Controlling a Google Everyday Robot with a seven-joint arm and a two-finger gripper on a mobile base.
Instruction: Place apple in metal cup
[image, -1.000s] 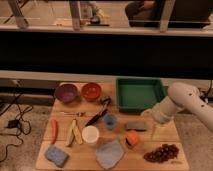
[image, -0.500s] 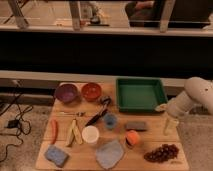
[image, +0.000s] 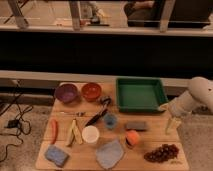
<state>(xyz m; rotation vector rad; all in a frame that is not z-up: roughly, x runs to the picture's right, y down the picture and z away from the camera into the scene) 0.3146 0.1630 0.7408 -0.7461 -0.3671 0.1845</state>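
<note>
We see one apple (image: 132, 136) on the worktop (image: 45, 160), well to the jaws' left and slightly lower; it is round, so no long axis or heading shows. The jaws (image: 171, 125) hang just inside the worktop's right edge, below the white arm; we cannot tell how far apart they stand or whether they hold anything. We count two bowls, purple (image: 66, 93) and orange-red (image: 91, 91), one green tray (image: 140, 94), one white cup (image: 90, 134). Since the earlier frames the arm has shifted rightward above the worktop.
</note>
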